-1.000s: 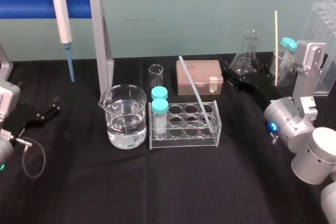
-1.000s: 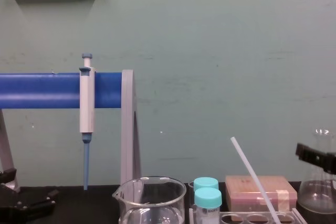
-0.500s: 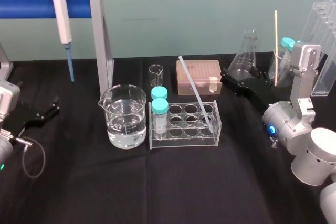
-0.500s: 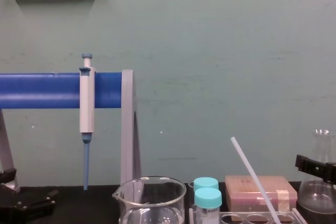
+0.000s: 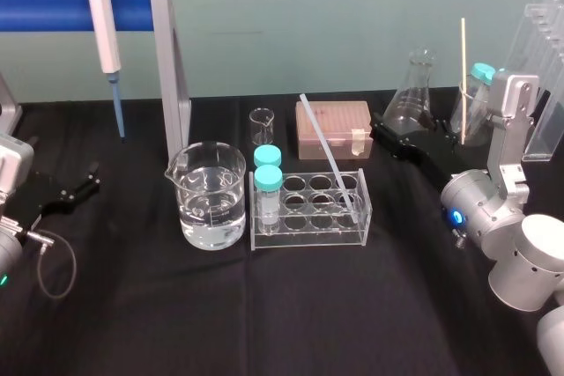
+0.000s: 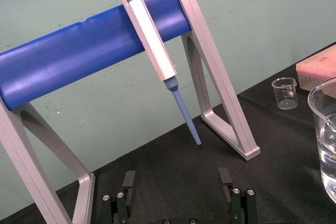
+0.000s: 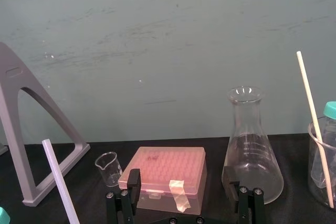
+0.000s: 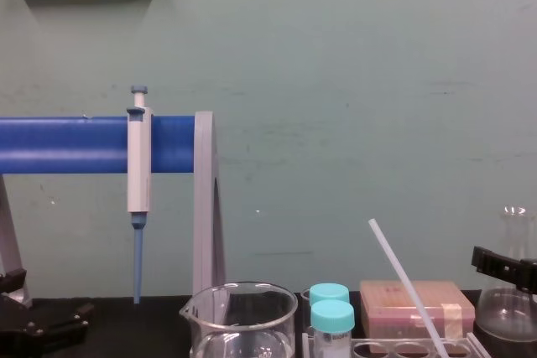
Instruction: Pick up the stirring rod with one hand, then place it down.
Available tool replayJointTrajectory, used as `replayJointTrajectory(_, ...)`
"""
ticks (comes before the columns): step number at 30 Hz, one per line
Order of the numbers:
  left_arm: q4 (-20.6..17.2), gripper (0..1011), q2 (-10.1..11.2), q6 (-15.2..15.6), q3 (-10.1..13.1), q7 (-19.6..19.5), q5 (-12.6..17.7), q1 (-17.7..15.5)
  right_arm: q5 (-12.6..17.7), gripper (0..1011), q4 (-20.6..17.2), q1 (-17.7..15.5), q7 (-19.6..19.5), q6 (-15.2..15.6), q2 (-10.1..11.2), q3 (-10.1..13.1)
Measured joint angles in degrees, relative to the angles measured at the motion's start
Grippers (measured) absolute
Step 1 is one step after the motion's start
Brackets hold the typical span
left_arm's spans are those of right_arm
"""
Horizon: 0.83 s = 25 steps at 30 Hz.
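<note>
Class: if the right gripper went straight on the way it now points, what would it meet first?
Most likely the pink tip box, lying straight ahead between the fingers of the open right gripper; the stirring rod leans off to one side. Depth is uncertain.

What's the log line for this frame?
phase: pre-grasp | stirring rod: leaning in tube rack, untouched | right gripper: open, near flask, short of rod | left gripper: open, parked far left

No legible text; graduation marks on flask (image 7: 254, 148) and small beaker (image 6: 286, 93) are unreadable.
</note>
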Motion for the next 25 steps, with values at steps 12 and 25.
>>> replayJointTrajectory(12, 0.00, 1000, 0.00, 0.00, 0.00, 0.00, 0.00, 0.00, 0.08, 1003, 0.01, 0.01, 0.04, -0.08, 0.00, 0.00)
replayJointTrajectory(25, 0.00, 1000, 0.00, 0.00, 0.00, 0.00, 0.00, 0.00, 0.07, 1003, 0.01, 0.01, 0.08, -0.10, 0.00, 0.00)
